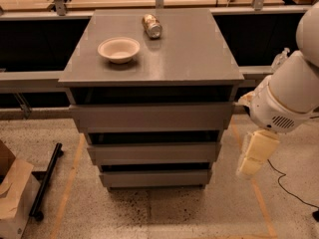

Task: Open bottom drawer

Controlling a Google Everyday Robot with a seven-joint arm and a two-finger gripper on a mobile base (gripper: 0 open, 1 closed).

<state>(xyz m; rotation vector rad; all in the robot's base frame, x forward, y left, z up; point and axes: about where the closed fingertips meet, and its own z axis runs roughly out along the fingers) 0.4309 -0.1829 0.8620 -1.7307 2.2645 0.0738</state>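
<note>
The grey cabinet [154, 63] stands in the middle with three flat handleless drawer fronts. The bottom drawer [155, 178] is the lowest and narrowest front, just above the floor, and it is closed. The gripper [255, 156] hangs from the white arm [286, 98] to the right of the cabinet, level with the middle and bottom drawers and apart from them. It touches nothing.
A white bowl [118, 49] and a metal can [151, 26] lying on its side sit on the cabinet top. A cardboard box [12, 198] and a black bar [46, 180] lie on the floor at left. A cable [289, 185] runs on the floor at right.
</note>
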